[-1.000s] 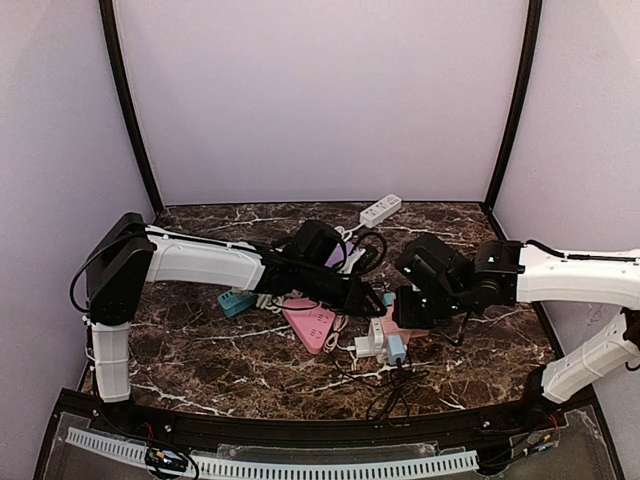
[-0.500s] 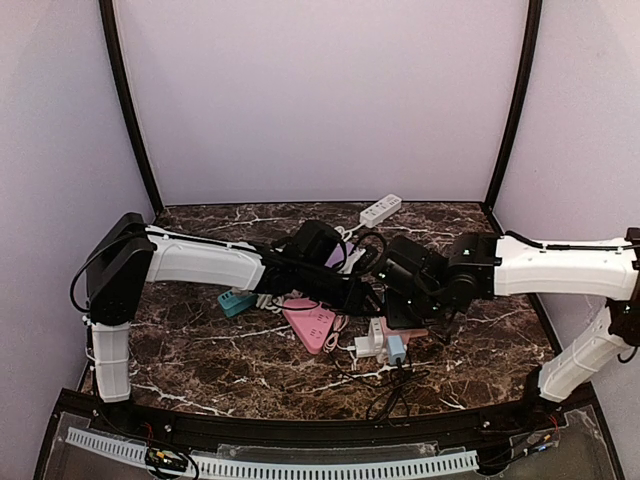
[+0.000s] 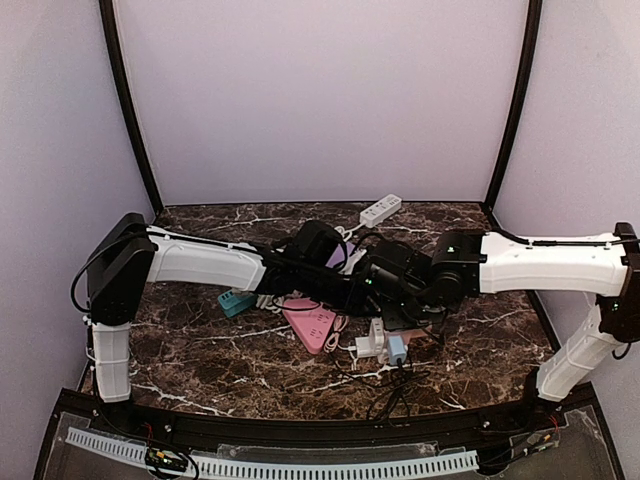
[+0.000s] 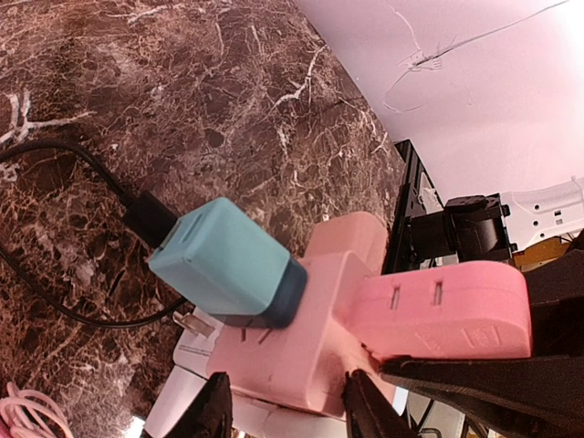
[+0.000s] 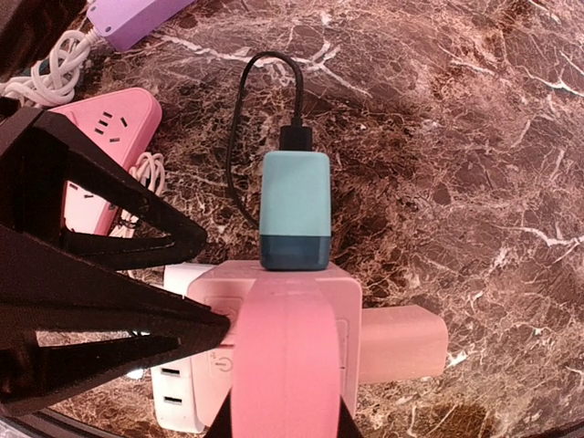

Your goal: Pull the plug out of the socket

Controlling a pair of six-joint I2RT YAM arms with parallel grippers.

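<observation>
Top external: L arm stretched right, L claw clamping pink socket; R claw closed alongside.

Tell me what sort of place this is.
Most likely a robot test booth rather than a home or workshop: plain lilac walls in a black frame, a marble-patterned tabletop, and on it loose power strips and a pink socket adapter holding a teal plug.

view: right wrist | teal plug seated in pink socket | black cable loops off plug | marble table
</observation>
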